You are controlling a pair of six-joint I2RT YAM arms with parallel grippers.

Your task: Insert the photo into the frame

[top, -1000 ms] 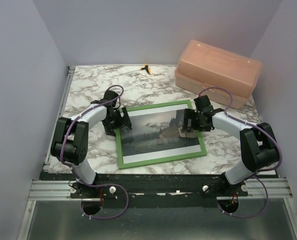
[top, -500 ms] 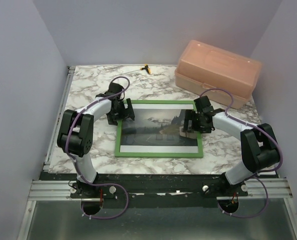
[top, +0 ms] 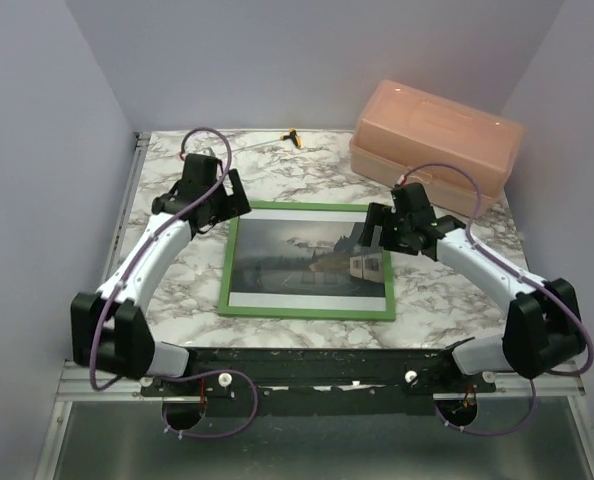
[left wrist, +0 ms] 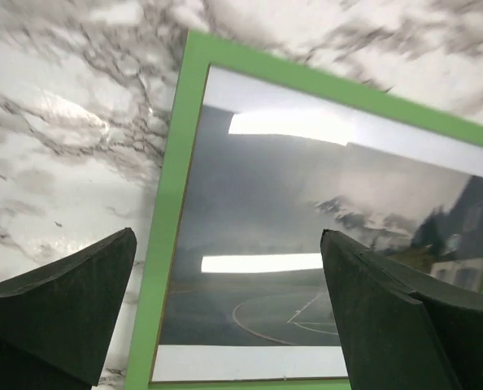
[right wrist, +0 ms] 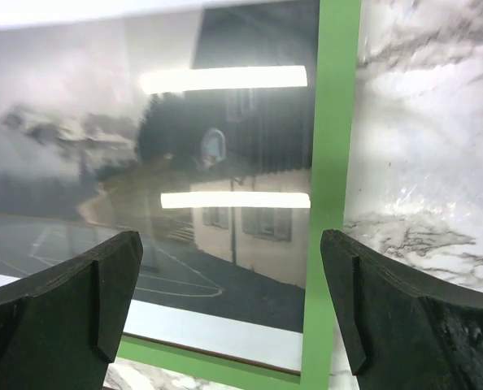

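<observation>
- I am holding my left claw (top: 225, 203) spread wide and gripping nothing, hovering by the far left corner of the frame (top: 307, 312). My right claw (top: 385, 232) is hanging just as open and empty above the frame's right rail.
- The frame is lying flat, green face up, on the marble table (top: 427, 300). The photo (top: 297, 265) is sitting inside it, landscape side showing, with white margins along the far and near rails.
- I am judging the insertion done, so the step in hand is getting clear cleanly.
- I am planning to lift both claws straight up before swinging outward, so no fingertip is catching a rail and skewing the frame.
- I am also minding the pink box (top: 437, 140) beyond my right claw when choosing that path.
</observation>
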